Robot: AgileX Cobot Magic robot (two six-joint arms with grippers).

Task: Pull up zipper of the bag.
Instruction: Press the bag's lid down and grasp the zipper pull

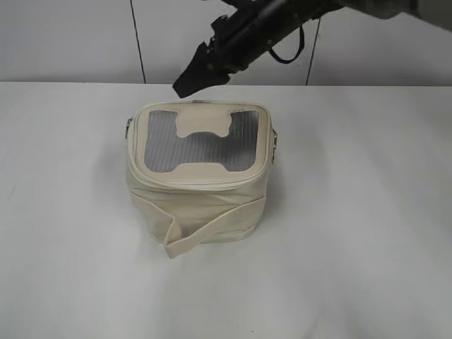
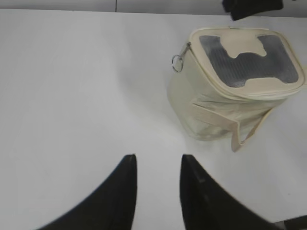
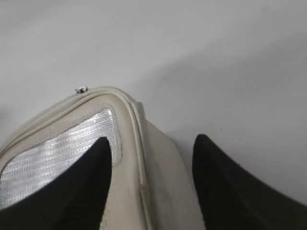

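Note:
The cream bag (image 1: 201, 191) stands mid-table, with a grey mesh top and a strap hanging at its front. The zipper track (image 1: 205, 185) runs round the top rim. Silver sliders sit at its left side (image 1: 129, 128) and right side (image 1: 275, 139). My right gripper (image 1: 187, 85) hovers open just above the bag's back edge. In the right wrist view its jaws (image 3: 152, 143) straddle a bag corner (image 3: 158, 177) and the zip track (image 3: 140, 148), with a small silver slider (image 3: 80, 89) beyond. My left gripper (image 2: 158, 160) is open and empty over bare table, well short of the bag (image 2: 216, 105) and its ring pull (image 2: 178, 62).
The white table (image 1: 367, 233) lies bare all round the bag. A pale wall with dark vertical seams (image 1: 138, 42) stands behind the table's back edge. The right arm (image 1: 282, 21) reaches in from the upper right.

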